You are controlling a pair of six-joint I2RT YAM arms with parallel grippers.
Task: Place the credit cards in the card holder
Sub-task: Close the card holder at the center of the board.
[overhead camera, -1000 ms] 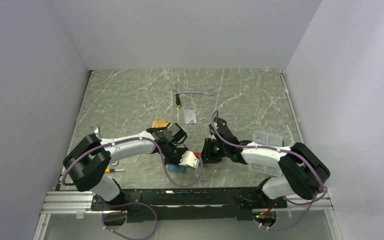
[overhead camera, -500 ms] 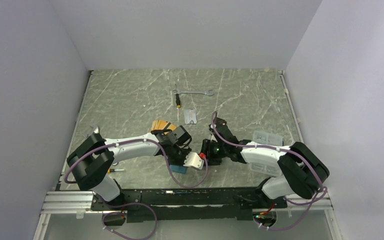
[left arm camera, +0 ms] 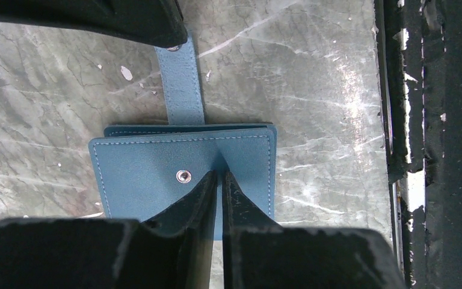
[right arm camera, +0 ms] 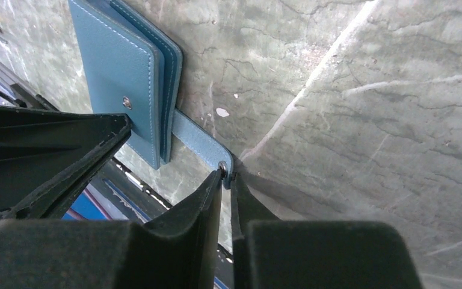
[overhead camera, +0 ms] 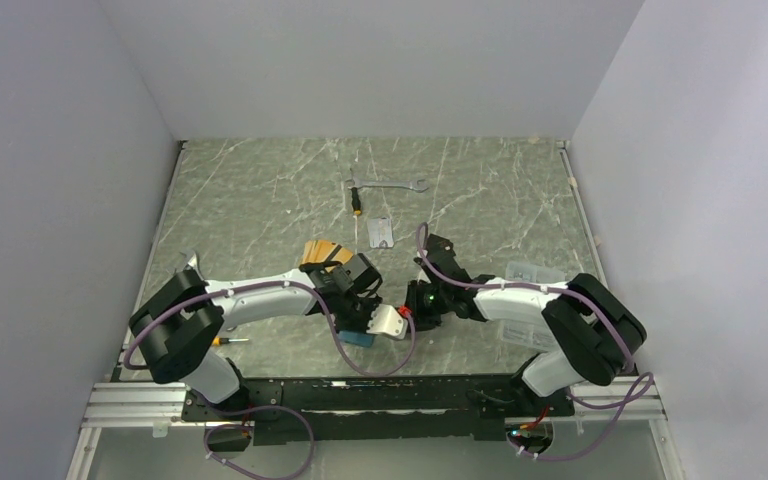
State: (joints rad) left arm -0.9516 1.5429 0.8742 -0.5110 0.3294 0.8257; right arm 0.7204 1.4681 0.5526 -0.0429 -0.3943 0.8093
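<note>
The teal-blue card holder (left arm camera: pixel 156 165) lies folded on the marble table near the front edge, and a corner of it shows in the top view (overhead camera: pixel 358 339). Its snap tab (right arm camera: pixel 198 139) sticks out toward the right arm. My right gripper (right arm camera: pixel 225 171) is shut on the tab's end, at the snap. My left gripper (left arm camera: pixel 218 174) is shut on the holder's top cover beside the cover snap. The credit cards (overhead camera: pixel 320 249), orange-gold, lie behind the left arm, which partly hides them.
A wrench (overhead camera: pixel 388 185), a small screwdriver (overhead camera: pixel 357 212) and a clear packet (overhead camera: pixel 381 232) lie at the middle back. Another clear packet (overhead camera: pixel 535 273) sits to the right. A yellow-handled tool (overhead camera: pixel 228 341) lies front left. The black base rail (left arm camera: pixel 439 144) runs close beside the holder.
My right gripper opened wider, then shut on the snap tab as it edged left. My left gripper shifted slightly right and closed a little more on the cover.
</note>
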